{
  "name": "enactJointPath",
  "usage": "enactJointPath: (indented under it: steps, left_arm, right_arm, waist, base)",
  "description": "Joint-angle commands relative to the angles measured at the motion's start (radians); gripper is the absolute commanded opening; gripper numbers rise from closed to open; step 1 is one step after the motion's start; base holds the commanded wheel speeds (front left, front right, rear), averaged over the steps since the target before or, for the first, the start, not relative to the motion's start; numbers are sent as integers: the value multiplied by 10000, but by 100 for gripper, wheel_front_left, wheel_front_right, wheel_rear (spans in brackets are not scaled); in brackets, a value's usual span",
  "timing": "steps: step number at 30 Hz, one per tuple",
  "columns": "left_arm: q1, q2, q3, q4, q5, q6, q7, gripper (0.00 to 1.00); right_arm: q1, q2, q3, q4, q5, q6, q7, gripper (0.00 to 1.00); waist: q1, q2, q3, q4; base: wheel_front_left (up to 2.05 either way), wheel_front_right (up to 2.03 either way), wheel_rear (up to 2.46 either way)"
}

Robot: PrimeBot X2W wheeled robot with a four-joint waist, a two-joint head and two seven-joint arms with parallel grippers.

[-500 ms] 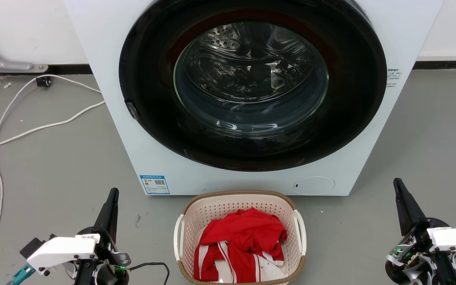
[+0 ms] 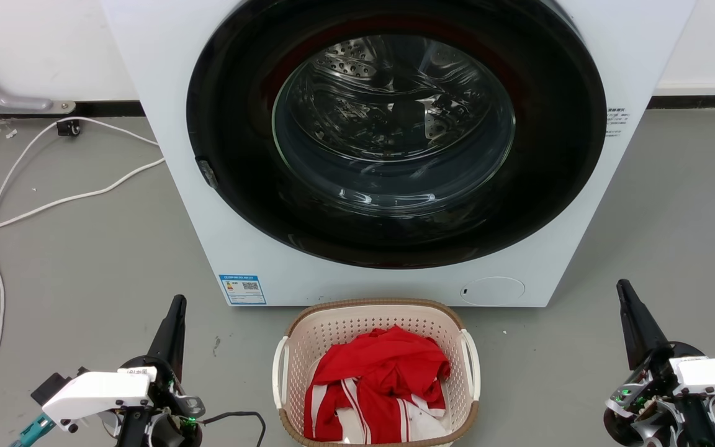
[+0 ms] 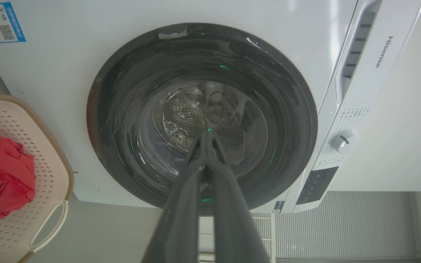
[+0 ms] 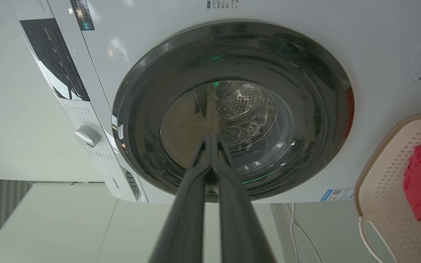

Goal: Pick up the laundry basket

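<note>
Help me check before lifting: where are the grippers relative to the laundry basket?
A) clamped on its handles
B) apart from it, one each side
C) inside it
B: the left gripper and right gripper flank the laundry basket, shut, touching neither handle.

Holds the left claw low at the lower left of the head view, dark fingers pressed together, pointing up and leaning slightly rightward. Holds the right claw at the lower right, likewise closed and empty, leaning slightly leftward. Sets a white left wrist housing and a white right wrist housing behind them, small green lights glowing at the joints. Meets tip to tip in both wrist views.
</note>
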Motion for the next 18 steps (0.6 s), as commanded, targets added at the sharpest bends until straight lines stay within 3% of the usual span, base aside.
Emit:
enactJointPath:
  steps: [1, 4, 5, 18]
  left_arm:
    - [-63, -1, 18, 5, 60, -3, 4, 0]
    - [-63, -5, 23, 5, 66, -3, 9, 0]
    - [13, -10, -1, 30, 0, 0, -3, 100]
    - [103, -40, -468, -419, 493, 0, -586, 100]
  right_arm:
    - [-120, 24, -21, 14, -66, 0, 56, 0]
    - [-121, 29, -29, 15, -75, 0, 63, 0]
    - [18, 16, -4, 21, -4, 0, -3, 100]
    - [230, 66, 399, -272, -560, 0, -567, 100]
  waist:
    - [0, 0, 0, 0]
    - [0, 0, 0, 0]
    - [0, 0, 0, 0]
    - [0, 0, -10, 21]
  base:
    - [0, 0, 0]
    - [0, 0, 0]
    - [0, 0, 0]
    - [0, 0, 0]
